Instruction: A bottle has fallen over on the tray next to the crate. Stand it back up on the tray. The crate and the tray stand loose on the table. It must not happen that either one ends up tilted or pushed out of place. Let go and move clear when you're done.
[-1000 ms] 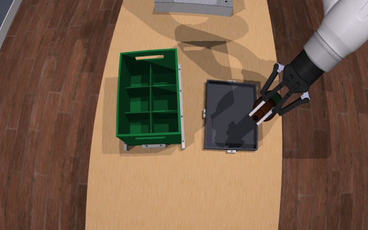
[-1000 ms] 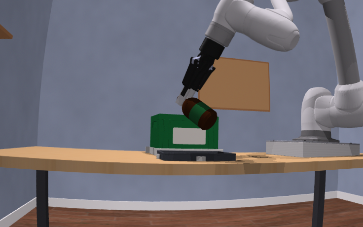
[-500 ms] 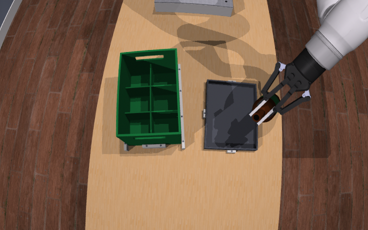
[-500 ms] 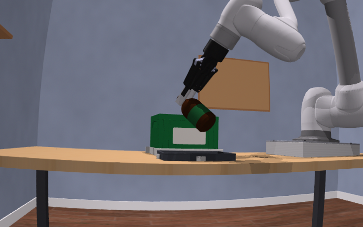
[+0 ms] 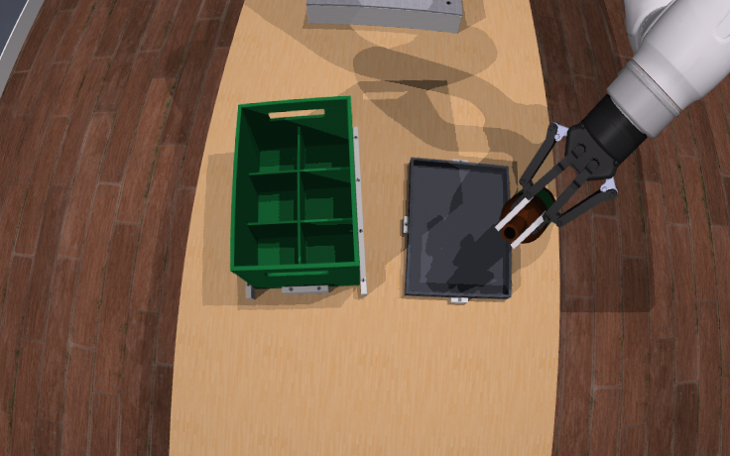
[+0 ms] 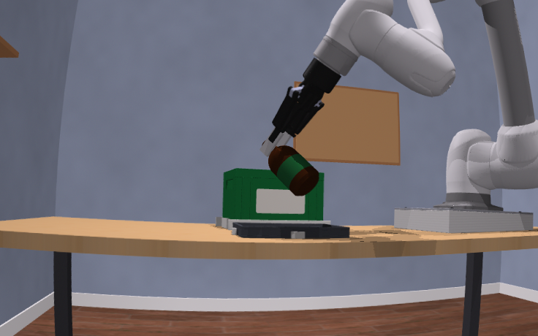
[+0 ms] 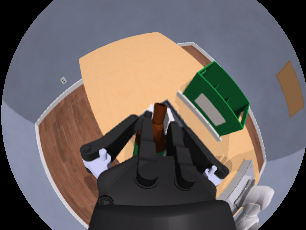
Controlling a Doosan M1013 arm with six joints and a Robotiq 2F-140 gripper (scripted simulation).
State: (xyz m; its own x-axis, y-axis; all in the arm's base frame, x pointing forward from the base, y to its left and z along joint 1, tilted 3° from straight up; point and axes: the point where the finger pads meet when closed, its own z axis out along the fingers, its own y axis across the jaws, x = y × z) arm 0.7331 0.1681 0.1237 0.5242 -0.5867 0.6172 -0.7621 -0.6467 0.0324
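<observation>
A brown bottle (image 5: 536, 210) (image 6: 294, 170) (image 7: 158, 131) with a green label hangs in the air, tilted, its base lower and towards the robot's base in the exterior view. My gripper (image 5: 509, 233) (image 6: 267, 147) (image 7: 160, 111) is shut on the bottle's neck. In the top view the bottle appears over the right rim of the dark grey tray (image 5: 434, 186) (image 6: 263, 231), and in the exterior view it is well above the tray. The green crate (image 5: 299, 276) (image 6: 240, 200) (image 7: 227, 120) stands upright to the left of the tray in the top view.
Light metal strips (image 5: 359, 203) lie along the crate's side and front. Small light brackets (image 5: 458, 300) sit at the tray's edges. The robot's grey base block (image 5: 382, 18) (image 6: 463, 220) stands at the far end of the table (image 5: 368, 368).
</observation>
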